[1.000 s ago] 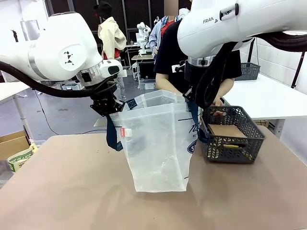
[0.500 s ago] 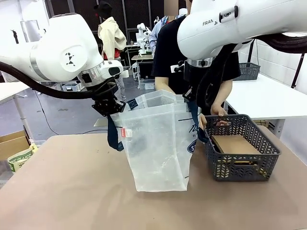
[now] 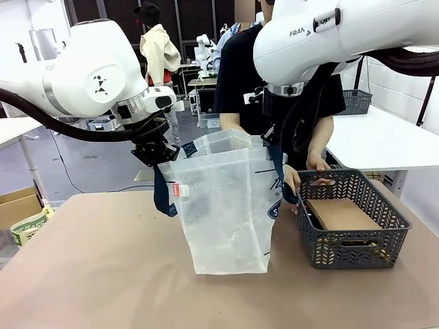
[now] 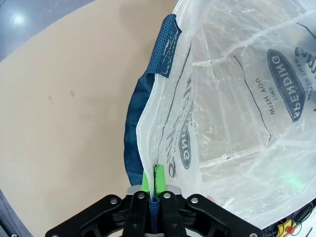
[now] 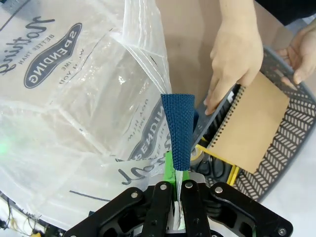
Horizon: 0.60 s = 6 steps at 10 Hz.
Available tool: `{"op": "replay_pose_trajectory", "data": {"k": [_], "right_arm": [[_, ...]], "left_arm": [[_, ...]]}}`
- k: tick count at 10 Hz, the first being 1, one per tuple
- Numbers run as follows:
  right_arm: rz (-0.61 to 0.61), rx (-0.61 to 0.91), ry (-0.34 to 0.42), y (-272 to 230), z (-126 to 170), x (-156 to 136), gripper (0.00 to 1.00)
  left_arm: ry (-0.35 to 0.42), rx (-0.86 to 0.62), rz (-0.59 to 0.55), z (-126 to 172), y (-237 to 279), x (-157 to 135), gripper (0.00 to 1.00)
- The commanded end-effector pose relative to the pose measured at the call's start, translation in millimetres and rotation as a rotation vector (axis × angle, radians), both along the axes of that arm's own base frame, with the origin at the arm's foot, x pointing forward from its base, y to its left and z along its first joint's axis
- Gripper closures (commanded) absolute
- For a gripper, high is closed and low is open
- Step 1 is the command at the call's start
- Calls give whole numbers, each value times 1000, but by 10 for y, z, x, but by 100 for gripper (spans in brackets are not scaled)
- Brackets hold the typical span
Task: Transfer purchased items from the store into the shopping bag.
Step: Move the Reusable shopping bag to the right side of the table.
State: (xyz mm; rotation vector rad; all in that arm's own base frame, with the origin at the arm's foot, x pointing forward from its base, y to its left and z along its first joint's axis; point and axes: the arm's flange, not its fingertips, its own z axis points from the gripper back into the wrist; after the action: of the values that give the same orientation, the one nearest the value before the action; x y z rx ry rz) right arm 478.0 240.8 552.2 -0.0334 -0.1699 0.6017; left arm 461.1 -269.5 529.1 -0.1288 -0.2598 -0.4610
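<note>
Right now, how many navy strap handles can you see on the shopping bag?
2. One handle is pinched in the left gripper, at one side of the shopping bag's mouth; the other handle is in the right gripper, on the basket side. No more seem hidden.

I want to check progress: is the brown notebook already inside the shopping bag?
No, the brown notebook lies in the grey mesh basket, beside the shopping bag.

Oval logo (image 5: 52,55) on the shopping bag (image 3: 219,205): I read "SPENDING".
Beside that logo: "BETTER THAN".
My right arm (image 3: 322,34): "FRAN", rest hidden.
</note>
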Motion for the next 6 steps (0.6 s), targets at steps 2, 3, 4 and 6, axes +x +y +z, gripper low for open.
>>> {"op": "replay_pose_trajectory", "data": {"k": [2,3,4,6], "right_arm": [[-2,0,1,-8,0,0,100],[-2,0,1,-8,0,0,100],[-2,0,1,-8,0,0,100],[-2,0,1,-8,0,0,100]], "left_arm": [[2,-1,10,12,3,-8,100],[2,-1,10,12,3,-8,100],[2,-1,10,12,3,-8,100],[2,-1,10,12,3,-8,100]]}}
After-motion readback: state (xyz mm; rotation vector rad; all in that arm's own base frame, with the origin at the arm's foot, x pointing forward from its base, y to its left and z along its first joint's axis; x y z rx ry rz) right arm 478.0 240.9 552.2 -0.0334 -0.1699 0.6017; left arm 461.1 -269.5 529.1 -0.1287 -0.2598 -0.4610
